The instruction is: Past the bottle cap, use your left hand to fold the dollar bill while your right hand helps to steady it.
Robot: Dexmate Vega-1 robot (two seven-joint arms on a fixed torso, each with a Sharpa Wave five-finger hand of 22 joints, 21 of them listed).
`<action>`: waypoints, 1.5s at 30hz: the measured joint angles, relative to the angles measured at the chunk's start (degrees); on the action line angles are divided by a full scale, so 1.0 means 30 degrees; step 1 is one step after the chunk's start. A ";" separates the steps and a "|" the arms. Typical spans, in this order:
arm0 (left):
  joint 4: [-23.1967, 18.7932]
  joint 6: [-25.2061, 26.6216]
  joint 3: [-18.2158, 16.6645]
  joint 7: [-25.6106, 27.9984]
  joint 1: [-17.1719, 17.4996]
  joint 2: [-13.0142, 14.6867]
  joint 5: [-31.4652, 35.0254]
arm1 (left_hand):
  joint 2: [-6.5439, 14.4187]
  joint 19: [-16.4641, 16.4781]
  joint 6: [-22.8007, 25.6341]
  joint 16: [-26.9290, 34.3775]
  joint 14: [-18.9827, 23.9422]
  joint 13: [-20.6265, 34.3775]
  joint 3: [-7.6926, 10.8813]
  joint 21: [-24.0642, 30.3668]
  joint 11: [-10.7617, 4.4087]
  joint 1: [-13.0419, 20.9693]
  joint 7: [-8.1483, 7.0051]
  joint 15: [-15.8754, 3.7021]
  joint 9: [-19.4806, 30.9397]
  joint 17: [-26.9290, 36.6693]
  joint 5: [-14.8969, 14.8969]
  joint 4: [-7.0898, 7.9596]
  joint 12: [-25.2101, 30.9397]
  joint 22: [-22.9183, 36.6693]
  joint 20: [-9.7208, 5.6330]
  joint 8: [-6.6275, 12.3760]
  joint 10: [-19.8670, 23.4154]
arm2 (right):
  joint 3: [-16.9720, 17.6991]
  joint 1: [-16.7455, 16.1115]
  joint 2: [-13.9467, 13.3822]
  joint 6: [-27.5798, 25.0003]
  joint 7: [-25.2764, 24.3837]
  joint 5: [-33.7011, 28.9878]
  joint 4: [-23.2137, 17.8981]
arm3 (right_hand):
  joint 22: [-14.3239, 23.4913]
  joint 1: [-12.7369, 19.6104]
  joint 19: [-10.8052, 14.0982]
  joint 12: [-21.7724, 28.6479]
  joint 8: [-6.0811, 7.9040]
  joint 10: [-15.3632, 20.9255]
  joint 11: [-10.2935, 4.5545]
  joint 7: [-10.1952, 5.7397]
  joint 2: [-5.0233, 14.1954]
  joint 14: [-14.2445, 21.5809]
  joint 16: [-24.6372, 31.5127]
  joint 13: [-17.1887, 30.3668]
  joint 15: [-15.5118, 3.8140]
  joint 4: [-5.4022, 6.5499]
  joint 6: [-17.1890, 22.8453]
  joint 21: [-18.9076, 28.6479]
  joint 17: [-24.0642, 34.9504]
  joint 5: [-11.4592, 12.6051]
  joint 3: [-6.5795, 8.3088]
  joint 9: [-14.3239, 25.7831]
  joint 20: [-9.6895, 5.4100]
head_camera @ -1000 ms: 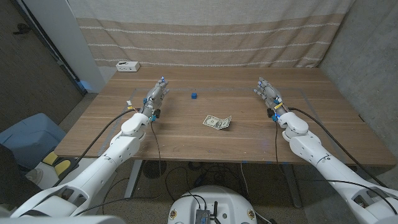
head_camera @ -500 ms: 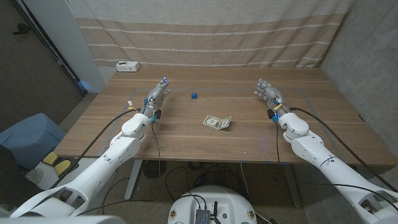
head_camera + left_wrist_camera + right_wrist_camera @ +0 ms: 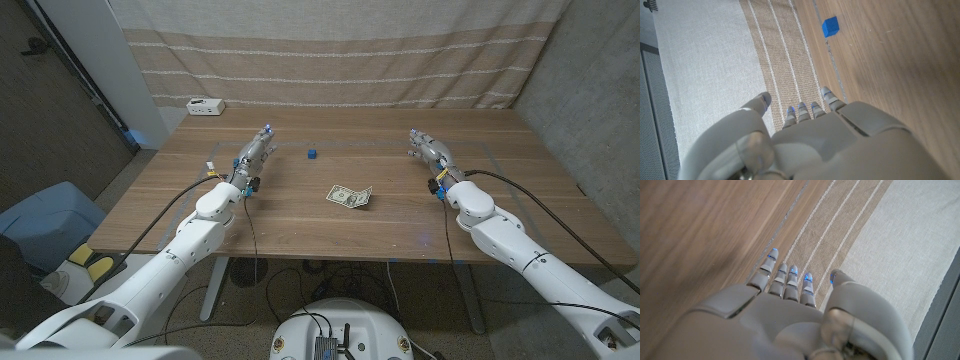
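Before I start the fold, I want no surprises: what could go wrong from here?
1. The green paper dollar bill already lies creased with a raised edge, so a sweeping left robot hand might push it along the wooden table instead of folding it.
2. The small blue bottle cap sits between that hand and the bill and may get knocked.
3. The right robot hand is far off, so steadying could come late.
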 measured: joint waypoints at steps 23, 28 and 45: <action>-0.0154 0.0295 0.0260 -0.0201 -0.0101 0.0003 0.0085 | -0.0102 0.0217 0.0667 -0.0076 0.0279 -0.0003 0.0160 0.0000 0.0043 -0.0301 0.0339 0.0262 -0.0002 -0.0002 -0.0074 -0.0003 0.0000 -0.0003 -0.0014 0.0000 0.0312 | -0.1069 -0.0159 -0.1622 -0.2727 -0.1112 -0.3723 -0.2716 | -0.0003 0.0508 0.1182 0.0284 0.0077 0.1708 0.0063 0.0171 -0.0300 0.1838 0.0355 -0.0002 -0.0407 -0.0270 0.1963 0.0143 -0.0055 -0.0426 0.1425 -0.0004 -0.0112; -0.0202 0.0342 0.0273 -0.0213 -0.0102 0.0007 0.0087 | -0.0082 0.0275 0.0877 -0.0076 0.0423 -0.0003 0.0160 0.0000 0.0105 -0.0329 0.0343 0.0202 -0.0003 -0.0004 -0.0073 -0.0002 0.0000 -0.0003 -0.0074 -0.0001 0.0374 | -0.1295 -0.0222 -0.1969 -0.2966 -0.1245 -0.4275 -0.3274 | -0.0003 0.0680 0.1465 0.0285 0.0221 0.2146 0.0031 0.0188 -0.0276 0.2299 0.0355 -0.0003 -0.0499 -0.0421 0.2541 0.0218 -0.0055 -0.0427 0.1749 -0.0003 -0.0100; -0.0556 0.0494 0.0381 -0.0255 0.0027 0.0076 0.0095 | -0.0178 0.0305 0.1007 -0.0150 0.0457 0.0089 0.0309 -0.0124 0.0205 -0.0677 0.0474 0.0234 -0.0004 -0.0004 -0.0073 -0.0008 0.0000 -0.0005 -0.0093 -0.0001 0.0684 | -0.1819 -0.0559 -0.2996 -0.4691 -0.1608 -0.7613 -0.5083 | -0.0004 0.0955 0.2423 0.0444 0.0222 0.3577 -0.0035 0.0342 -0.0353 0.3716 0.0503 -0.0004 -0.0910 -0.0795 0.4159 0.0362 -0.0217 -0.0426 0.2591 -0.0004 -0.0094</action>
